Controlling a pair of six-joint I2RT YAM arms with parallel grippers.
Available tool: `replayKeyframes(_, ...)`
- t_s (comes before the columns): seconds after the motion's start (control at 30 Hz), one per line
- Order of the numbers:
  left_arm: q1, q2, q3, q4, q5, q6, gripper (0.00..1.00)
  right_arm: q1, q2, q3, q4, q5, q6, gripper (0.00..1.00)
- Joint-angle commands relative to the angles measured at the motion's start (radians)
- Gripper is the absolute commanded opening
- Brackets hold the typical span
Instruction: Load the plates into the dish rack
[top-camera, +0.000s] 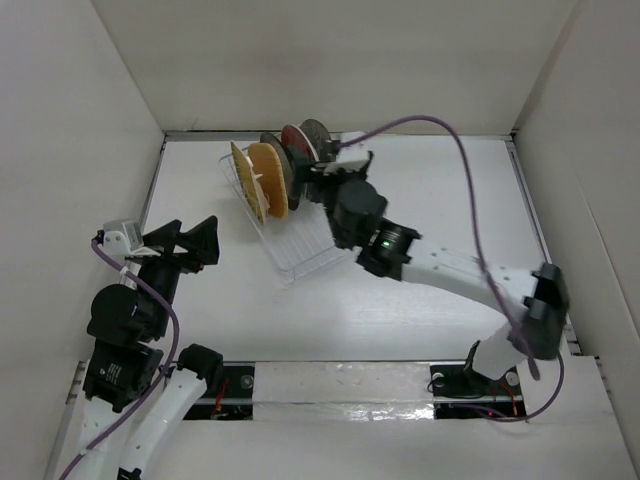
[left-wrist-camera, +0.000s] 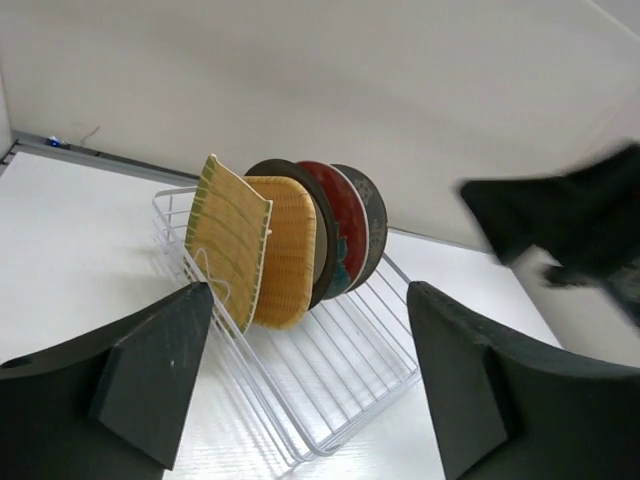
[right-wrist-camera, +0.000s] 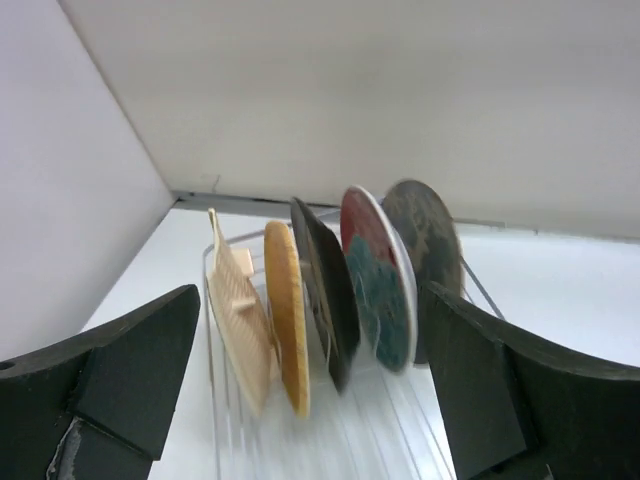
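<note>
Top external — five plates (top-camera: 268, 178) stand upright in the dish rack (top-camera: 300, 245)

We note clear wire rack (left-wrist-camera: 345, 385) on white desk (top-camera: 300, 320), set at angle, toward far wall. Five plates stand on edge in its far half, in close row, slightly tilted. Order, front to back:
- ribbed yellow square-cornered plate (left-wrist-camera: 230, 240)
- ribbed orange round plate (left-wrist-camera: 290, 255)
- dark plate (left-wrist-camera: 324, 230)
- red plate with teal flowers (left-wrist-camera: 347, 225)
- grey-dark plate (left-wrist-camera: 373, 225)
</note>
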Motion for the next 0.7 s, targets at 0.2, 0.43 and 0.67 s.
replayKeyframes(0.2, -0.006, 0.030, 0.061, -0.078, -0.027, 0.031, 0.96, 0.009, -0.822, -0.605, -0.307, 0.139, 0.309, 1.00)
replayKeyframes(0.43, -0.006, 0.054, -0.018, -0.017, 0.014, -0.006, 0.99, -0.063, -1.244, -0.810, -0.536, 0.083, 0.478, 1.00)
replayKeyframes(0.67, -0.006, 0.077, -0.064, 0.057, 0.060, -0.033, 0.99, -0.131, -1.132, -0.819, -0.447, -0.064, 0.455, 1.00)
